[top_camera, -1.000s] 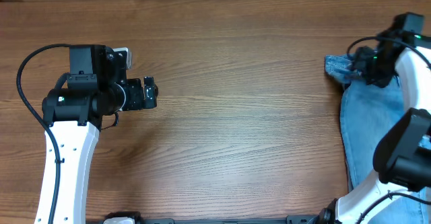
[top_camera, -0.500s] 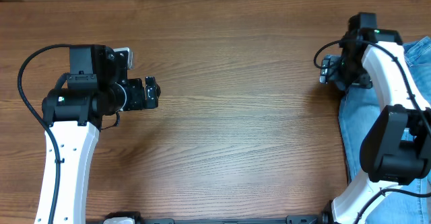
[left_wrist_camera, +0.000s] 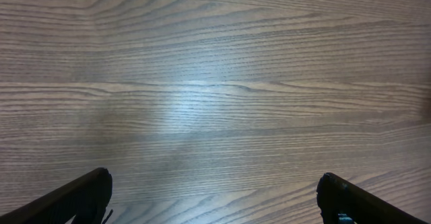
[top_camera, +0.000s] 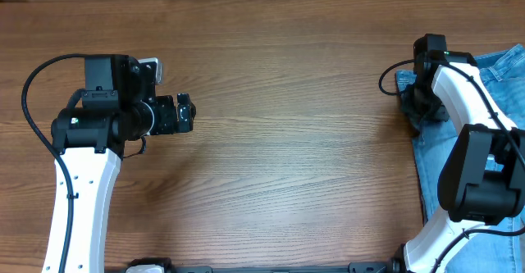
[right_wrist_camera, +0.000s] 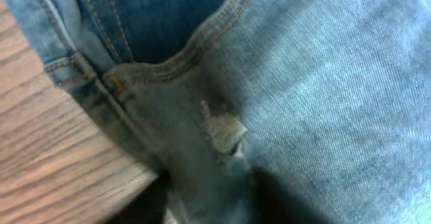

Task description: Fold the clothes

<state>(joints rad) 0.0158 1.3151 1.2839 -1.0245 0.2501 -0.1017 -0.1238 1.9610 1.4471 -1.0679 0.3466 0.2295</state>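
The light blue jeans [top_camera: 431, 162] lie along the table's right edge, partly out of frame. My right gripper [top_camera: 413, 102] is down on their left edge near the waist. The right wrist view is filled with denim [right_wrist_camera: 323, 83], with seams and a small frayed white fleck [right_wrist_camera: 222, 131]. A fold of cloth bunches between the dark fingers [right_wrist_camera: 215, 200], but that gripper is still partly open. My left gripper [top_camera: 182, 113] hovers over bare wood at the far left. Its fingers [left_wrist_camera: 215, 204] are wide apart and empty.
The wooden table [top_camera: 287, 142] spans the whole view between the two arms. The left arm's white link runs down the left side. A black cable loops beside the right wrist [top_camera: 385, 80].
My right arm has swung left from over the jeans to their left edge and come down onto the cloth. The left arm has not moved.
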